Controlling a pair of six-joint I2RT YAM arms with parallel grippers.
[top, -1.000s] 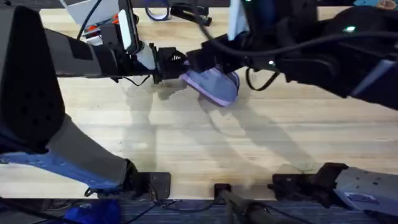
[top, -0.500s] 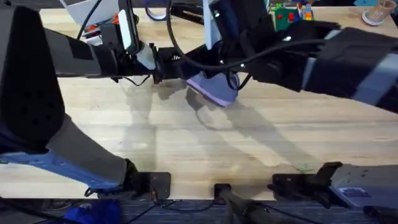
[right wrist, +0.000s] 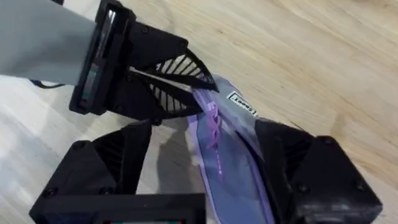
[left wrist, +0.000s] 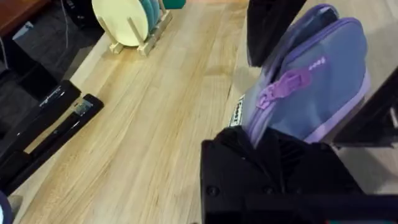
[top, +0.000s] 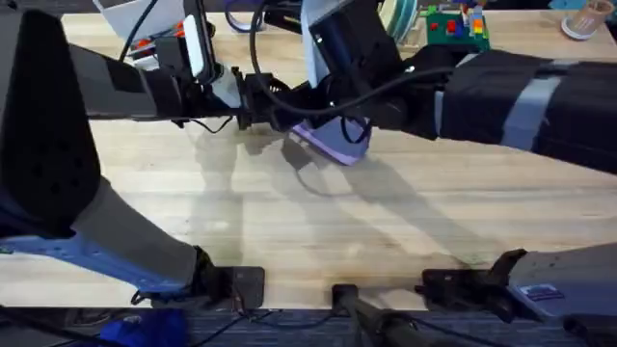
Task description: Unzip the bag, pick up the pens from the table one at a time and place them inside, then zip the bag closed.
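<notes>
— Where the 2 arms meet over the far middle of the table (top: 318, 222), what is seen of the bag (top: 333, 143)?

— It is found between the 2 grippers, its lavender side and purple zipper pull (left wrist: 283, 87) turned up. One end is pinched by the left gripper (top: 273, 99), whose black fingers are pressed together on the fabric beside a small white label (left wrist: 237, 112). The right gripper (right wrist: 208, 152) is spread, 1 finger to each side of the pouch, with the zipper line lying in the gap.

— What stands around it, and what is blocked?

— Much of the bag is covered from above by the right arm's dark wrist and its cables. At the far edge, a block of coloured toy bricks (top: 453, 24) and a pale cup (top: 583, 19) are seen. A rack of pale yellow and teal plates (left wrist: 134, 22) is shown at the left wrist, together with a black stapler (left wrist: 46, 127) lying flat, well apart from the bag.

— And the surface?

— Light wood with pale grain is seen, crossed by soft shadows of the arms. Black clamps are fixed along the near edge, and a darker floor is glimpsed beyond the table's side.
</notes>
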